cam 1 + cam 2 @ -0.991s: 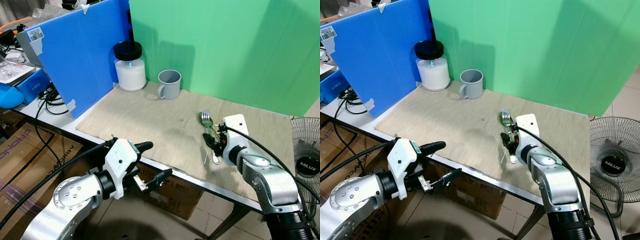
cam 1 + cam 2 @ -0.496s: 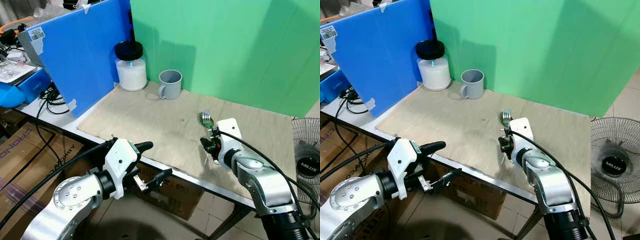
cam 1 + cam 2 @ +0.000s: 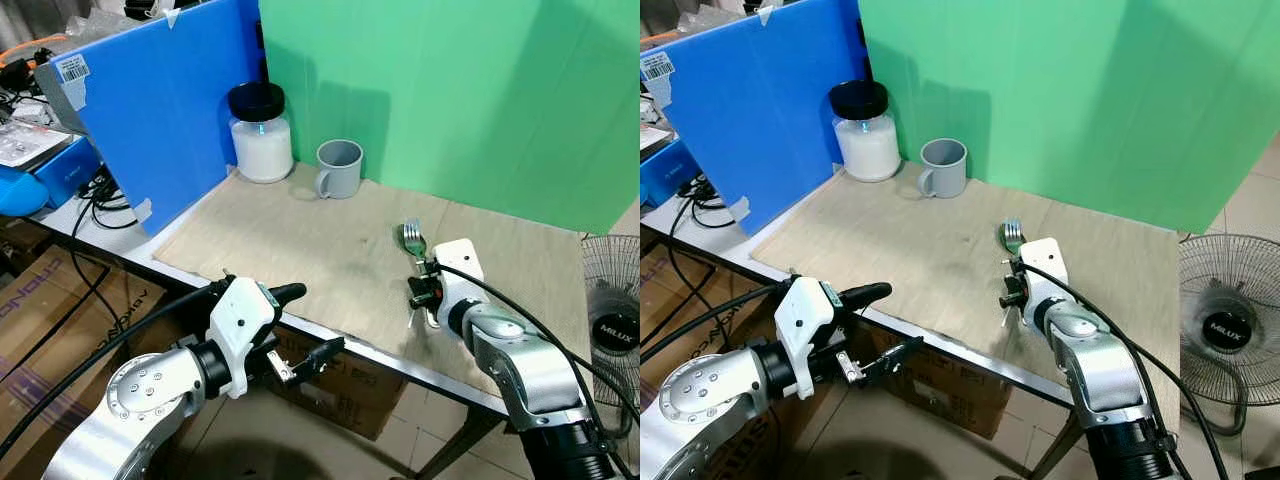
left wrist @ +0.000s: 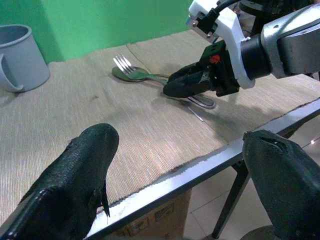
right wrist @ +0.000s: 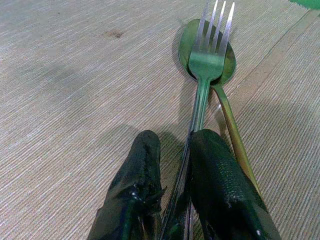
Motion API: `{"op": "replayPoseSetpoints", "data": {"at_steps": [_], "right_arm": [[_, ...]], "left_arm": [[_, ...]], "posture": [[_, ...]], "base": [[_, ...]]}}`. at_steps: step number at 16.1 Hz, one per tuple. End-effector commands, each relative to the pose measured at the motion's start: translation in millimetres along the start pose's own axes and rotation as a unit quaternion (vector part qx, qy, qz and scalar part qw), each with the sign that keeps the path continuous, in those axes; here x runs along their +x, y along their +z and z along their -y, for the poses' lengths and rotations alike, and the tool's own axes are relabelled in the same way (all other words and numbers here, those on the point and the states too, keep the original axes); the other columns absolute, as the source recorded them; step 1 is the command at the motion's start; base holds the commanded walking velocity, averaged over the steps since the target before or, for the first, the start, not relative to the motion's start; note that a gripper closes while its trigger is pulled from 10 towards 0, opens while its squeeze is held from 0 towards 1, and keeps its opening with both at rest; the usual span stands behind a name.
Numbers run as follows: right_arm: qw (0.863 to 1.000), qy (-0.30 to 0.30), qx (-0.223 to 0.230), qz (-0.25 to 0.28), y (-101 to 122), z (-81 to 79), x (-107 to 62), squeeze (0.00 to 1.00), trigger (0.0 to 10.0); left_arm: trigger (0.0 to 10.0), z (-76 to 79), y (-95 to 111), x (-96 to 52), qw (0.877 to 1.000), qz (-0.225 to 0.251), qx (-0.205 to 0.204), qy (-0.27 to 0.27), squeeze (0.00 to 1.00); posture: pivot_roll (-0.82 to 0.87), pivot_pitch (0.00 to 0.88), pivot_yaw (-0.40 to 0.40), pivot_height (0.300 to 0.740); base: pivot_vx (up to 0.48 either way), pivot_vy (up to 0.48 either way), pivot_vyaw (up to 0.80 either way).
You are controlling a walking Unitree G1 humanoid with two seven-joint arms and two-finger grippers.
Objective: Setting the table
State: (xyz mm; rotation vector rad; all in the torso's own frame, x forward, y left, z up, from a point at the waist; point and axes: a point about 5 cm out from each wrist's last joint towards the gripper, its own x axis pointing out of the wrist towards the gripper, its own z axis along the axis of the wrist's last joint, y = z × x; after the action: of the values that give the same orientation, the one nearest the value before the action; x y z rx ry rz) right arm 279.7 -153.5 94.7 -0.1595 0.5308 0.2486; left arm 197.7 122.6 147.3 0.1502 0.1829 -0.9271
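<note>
Right gripper (image 5: 172, 192) fingers pinched narrowly around fork (image 5: 207, 60) handle, fork atop spoon (image 5: 227, 122) on bench (image 3: 300, 240) mat. Left gripper (image 4: 175, 190) fingers spread wide in front of bench edge. Mug (image 3: 338, 168) and jar (image 3: 261, 135) close together behind.

I log bright, even lighting, sharp views, soft shadows behind the grey cup (image 3: 338, 167), left gripper (image 4: 185, 185) fingertips blurred close-up.
</note>
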Motion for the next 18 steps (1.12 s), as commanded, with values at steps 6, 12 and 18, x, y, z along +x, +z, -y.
{"op": "replayPoseSetpoints", "data": {"at_steps": [6, 12, 18], "right_arm": [[0.999, -0.032, 0.012, 0.019, 7.6, 6.0, 4.2, 1.00, 10.0], [0.999, -0.027, 0.022, 0.012, 5.0, 3.9, 6.5, 0.00, 10.0], [1.000, -0.010, 0.020, 0.000, 0.7, -1.4, 8.8, 0.00, 10.0]], "left_arm": [[10.0, -1.2, -0.2, -0.8, 1.000, -0.004, 0.002, 0.001, 0.00], [10.0, -0.5, 0.0, -0.5, 1.000, -0.003, 0.001, -0.003, 0.00], [10.0, -0.4, -0.2, -0.2, 1.000, -0.004, 0.000, -0.005, 0.00]], "posture": [[-0.04, 0.013, 0.032, 0.740], [-0.04, 0.013, 0.034, 0.740], [-0.04, 0.015, 0.033, 0.740]], "base": [[0.000, 0.000, 0.00], [0.000, 0.000, 0.00], [0.000, 0.000, 0.00]]}}
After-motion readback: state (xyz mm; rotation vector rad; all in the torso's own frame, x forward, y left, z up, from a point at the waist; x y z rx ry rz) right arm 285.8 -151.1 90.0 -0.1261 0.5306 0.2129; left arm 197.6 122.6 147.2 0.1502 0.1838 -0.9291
